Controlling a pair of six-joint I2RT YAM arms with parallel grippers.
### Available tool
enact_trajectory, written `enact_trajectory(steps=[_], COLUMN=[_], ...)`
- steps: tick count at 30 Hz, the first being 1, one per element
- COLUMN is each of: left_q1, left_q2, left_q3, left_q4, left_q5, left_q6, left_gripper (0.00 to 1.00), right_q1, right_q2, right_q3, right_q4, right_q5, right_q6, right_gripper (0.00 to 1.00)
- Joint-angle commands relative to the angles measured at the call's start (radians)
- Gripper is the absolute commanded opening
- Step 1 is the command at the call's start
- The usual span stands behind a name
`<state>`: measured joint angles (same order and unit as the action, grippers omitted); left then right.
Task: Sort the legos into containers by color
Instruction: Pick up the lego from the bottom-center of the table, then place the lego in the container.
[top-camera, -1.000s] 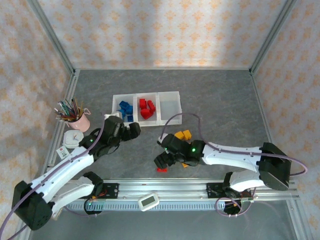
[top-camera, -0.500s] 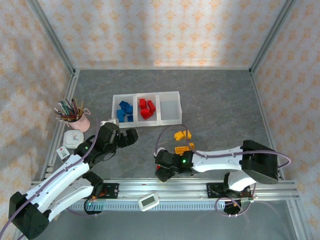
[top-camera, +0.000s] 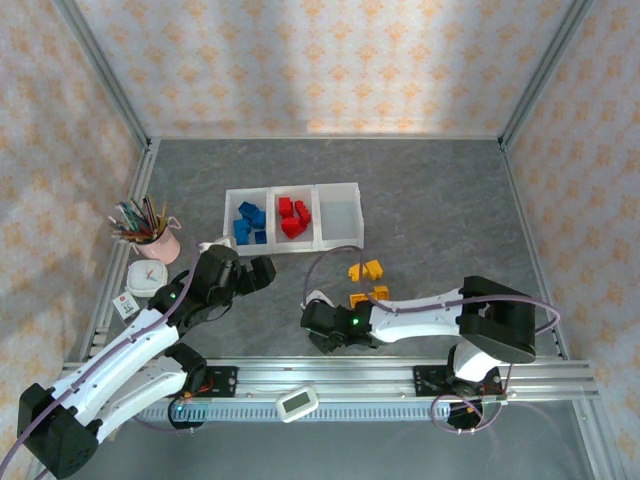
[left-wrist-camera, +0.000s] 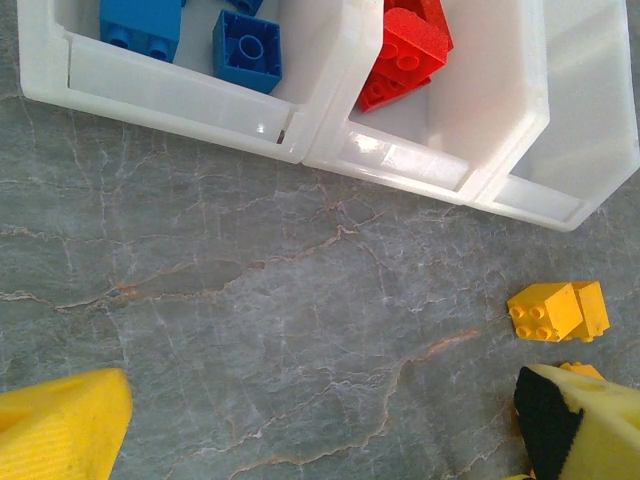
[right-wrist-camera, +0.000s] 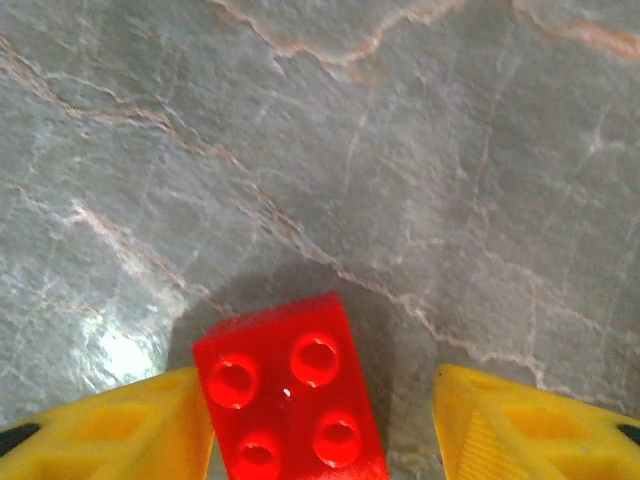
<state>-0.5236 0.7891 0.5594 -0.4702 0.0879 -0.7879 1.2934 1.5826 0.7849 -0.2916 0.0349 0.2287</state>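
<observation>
Figure. Sorting at a late stage, as I judged it from the remote station. The containers (left-wrist-camera: 170, 90), three translucent white plastic boxes with thin glossy walls joined in a row, stood at the middle of the table (top-camera: 430, 200), a matt grey surface veined like marble. The left bin (top-camera: 232, 200) held the blue legos (top-camera: 248, 222) and the middle bin (top-camera: 276, 235) the red legos (top-camera: 292, 216). The right bin (top-camera: 338, 212) held nothing that I could see. I therefore took blue as done, red as nearly done and yellow as not yet begun. The one red brick (right-wrist-camera: 285, 405) outside the bins, a hard shiny block with four round studs, lay flat on the table near the front rail. The right gripper (right-wrist-camera: 318, 385) was low over it, its jaws half spread to either side. One ribbed yellow finger (right-wrist-camera: 120, 430) touched the brick, while a strip of bare table showed between the brick and the other finger, so I read it as straddled, not pinched. A few yellow-orange legos (top-camera: 366, 282), small square-cornered studded blocks, lay loose just right of that gripper and near the right bin, where I expected them to go. The left gripper (left-wrist-camera: 320, 410) hung over bare table just on the near side of the bins, its jaws spread wide and holding nothing. A pink cup (top-camera: 160, 243) of pencils stood at the far left, apart from the work.
</observation>
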Motion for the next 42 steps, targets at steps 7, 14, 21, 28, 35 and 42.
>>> enact_trajectory(steps=[7, 14, 21, 28, 35, 42], left_q1=[-0.006, -0.006, -0.003, 0.010, 0.015, 0.017], left_q2=[-0.015, 0.005, 0.051, 0.107, 0.129, 0.134], left_q3=[-0.007, 0.030, 0.086, 0.124, 0.136, 0.134], left_q4=[-0.027, -0.003, 0.055, 0.111, 0.136, 0.163], left_q5=[-0.040, -0.070, -0.124, -0.200, -0.273, -0.274], left_q6=[-0.026, -0.029, -0.022, -0.025, -0.047, -0.057], left_gripper=[0.99, 0.99, 0.99, 0.99, 0.99, 0.99], right_q1=[0.002, -0.101, -0.270, -0.381, -0.436, -0.480], right_q2=[0.004, -0.083, -0.006, 0.189, 0.371, 0.521], right_q3=[0.040, 0.098, 0.278, 0.517, 0.709, 0.905], right_q4=[0.007, -0.003, 0.025, 0.066, 0.080, 0.049], right_q5=[0.054, 0.009, -0.003, 0.032, 0.093, 0.108], right_q6=[-0.008, 0.001, -0.029, -0.054, -0.083, -0.097], right_gripper=[0.34, 0.30, 0.31, 0.32, 0.32, 0.49])
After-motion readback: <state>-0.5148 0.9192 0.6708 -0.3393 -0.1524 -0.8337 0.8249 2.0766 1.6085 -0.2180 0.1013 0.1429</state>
